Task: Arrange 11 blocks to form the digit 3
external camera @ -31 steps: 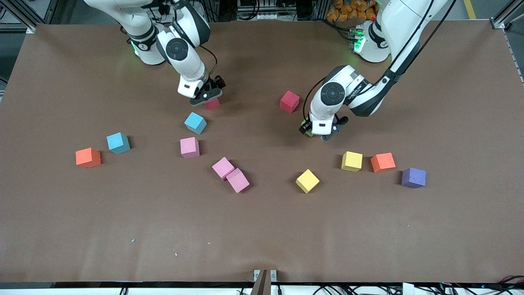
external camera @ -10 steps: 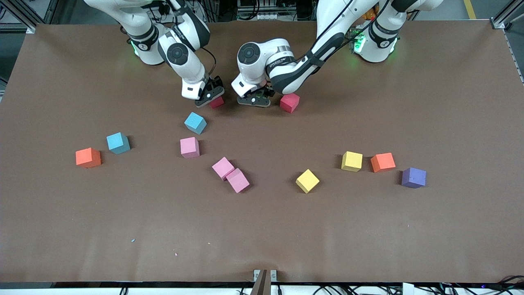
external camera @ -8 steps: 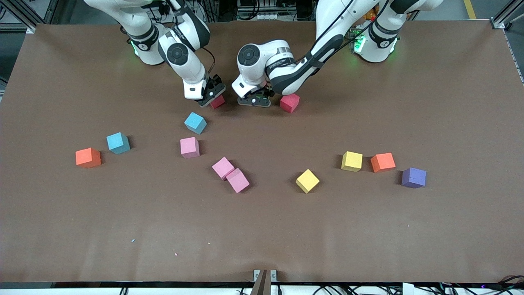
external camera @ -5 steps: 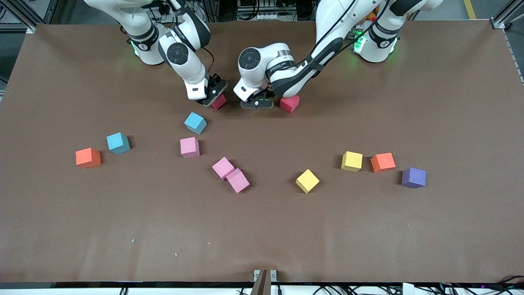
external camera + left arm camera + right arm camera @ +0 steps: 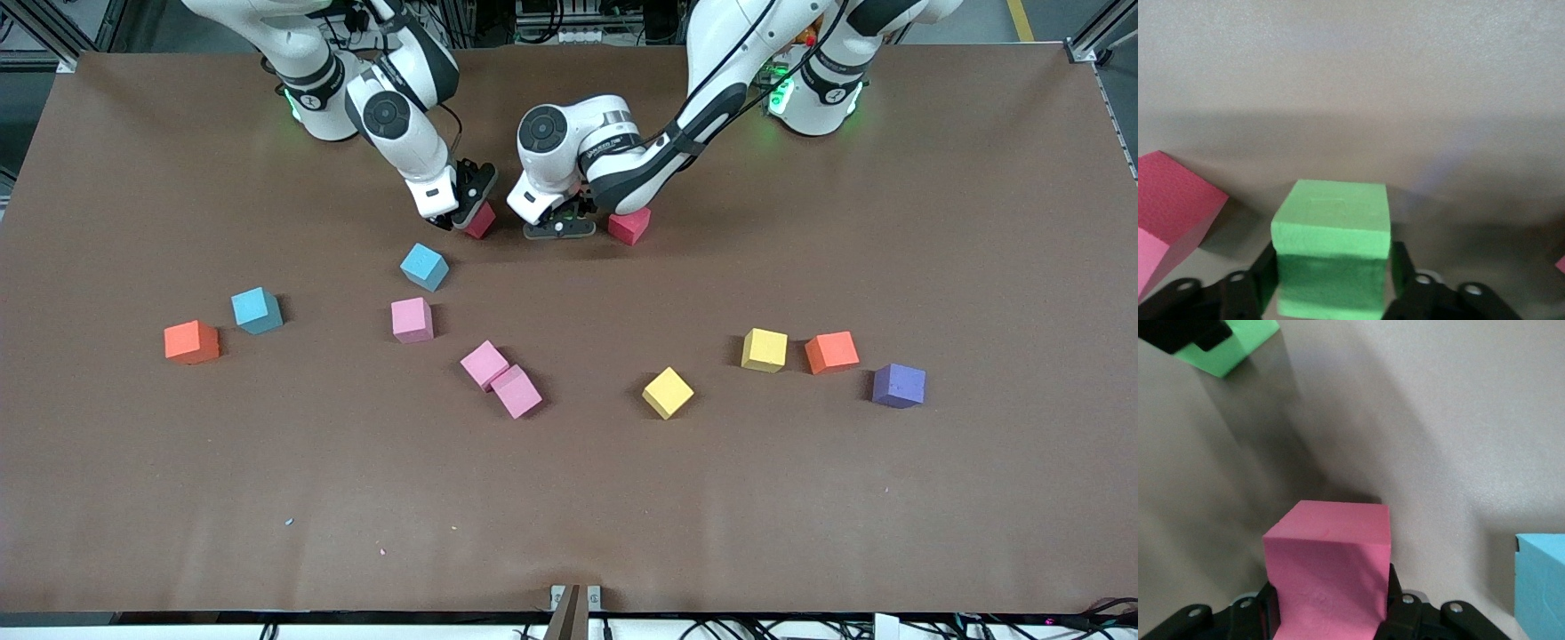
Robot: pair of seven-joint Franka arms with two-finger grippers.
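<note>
So the right gripper (image 5: 469,216) is clamped on a red block (image 5: 1328,570) down near the counter (image 5: 569,498), up by the robots' bases. The left gripper (image 5: 558,224) sits just beside it with a green block (image 5: 1331,247) between its fingers, though I can't tell if they're still squeezing it or have let go. Another red block (image 5: 629,226) sits right next to the left gripper, and the remaining blocks (image 5: 502,378) are scattered closer to the front camera.

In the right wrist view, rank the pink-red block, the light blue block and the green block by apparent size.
1. Pink-red block, closest to the camera.
2. Light blue block, cut off by the frame.
3. Green block, mostly hidden.
Real sizes may match.
</note>
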